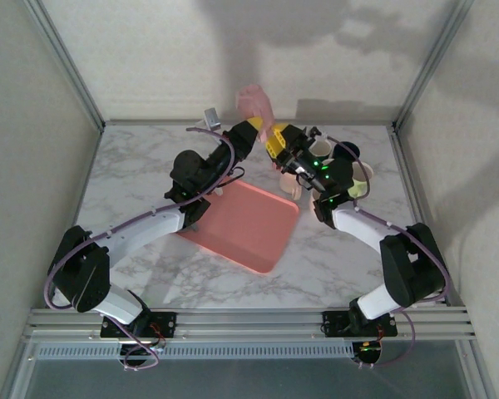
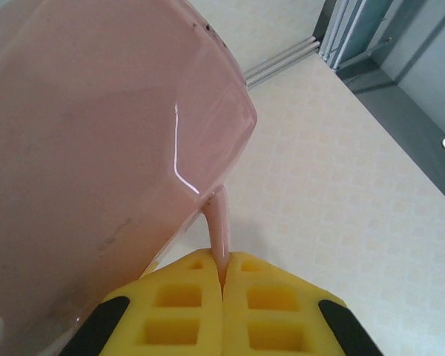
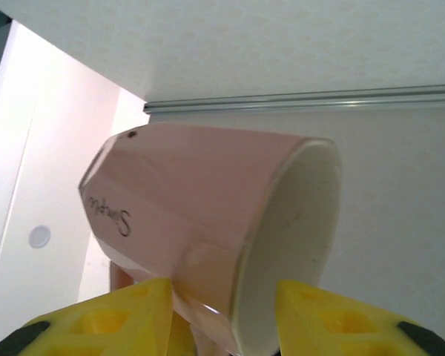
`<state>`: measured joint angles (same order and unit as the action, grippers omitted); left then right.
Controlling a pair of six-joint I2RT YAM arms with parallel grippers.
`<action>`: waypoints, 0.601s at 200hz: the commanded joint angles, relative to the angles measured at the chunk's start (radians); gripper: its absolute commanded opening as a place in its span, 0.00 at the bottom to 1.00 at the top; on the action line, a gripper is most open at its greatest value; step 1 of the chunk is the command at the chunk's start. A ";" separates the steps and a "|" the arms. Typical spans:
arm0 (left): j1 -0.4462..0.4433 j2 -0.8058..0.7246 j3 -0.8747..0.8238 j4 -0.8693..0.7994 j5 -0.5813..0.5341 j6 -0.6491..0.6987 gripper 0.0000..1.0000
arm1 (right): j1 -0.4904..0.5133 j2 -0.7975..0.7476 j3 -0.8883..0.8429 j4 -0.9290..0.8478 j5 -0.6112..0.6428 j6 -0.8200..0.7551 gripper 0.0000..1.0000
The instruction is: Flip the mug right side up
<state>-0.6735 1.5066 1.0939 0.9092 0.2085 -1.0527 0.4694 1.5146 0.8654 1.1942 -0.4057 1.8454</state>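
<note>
Left end effector (image 2: 222, 278) clenches the mug (image 3: 200, 200) above the tray (image 1: 249, 229); I can't tell whether right end effector (image 3: 222, 297) grips; I'd close squarely.

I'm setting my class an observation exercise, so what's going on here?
The left gripper is shut on the handle of a glossy pink ceramic mug, holding it on its side in the air above the marble-patterned table. The right gripper has its yellow fingers either side of the mug's wall near the rim; whether it grips is unclear.
</note>
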 commanded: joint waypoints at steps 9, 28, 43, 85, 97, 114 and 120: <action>-0.010 -0.028 0.048 0.153 -0.012 -0.027 0.00 | 0.011 0.023 0.057 0.103 0.040 -0.022 0.40; -0.011 -0.023 0.038 0.178 -0.020 -0.065 0.00 | 0.010 0.044 0.077 0.128 0.050 -0.023 0.37; -0.012 -0.022 0.025 0.197 -0.031 -0.098 0.00 | 0.011 0.059 0.089 0.153 0.054 -0.025 0.33; -0.012 -0.032 -0.027 0.198 -0.067 -0.175 0.02 | 0.014 0.047 0.079 0.163 0.073 -0.077 0.15; -0.012 -0.038 -0.054 0.191 -0.072 -0.192 0.11 | 0.013 0.034 0.069 0.161 0.082 -0.113 0.08; -0.011 -0.043 -0.085 0.177 -0.067 -0.210 0.19 | 0.013 0.017 0.061 0.154 0.085 -0.152 0.00; -0.012 -0.043 -0.097 0.175 -0.064 -0.218 0.24 | 0.013 0.013 0.060 0.150 0.089 -0.161 0.00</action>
<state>-0.6724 1.5005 1.0313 1.0134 0.1116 -1.2404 0.4747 1.5692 0.9207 1.3087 -0.3435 1.7649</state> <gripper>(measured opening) 0.179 0.055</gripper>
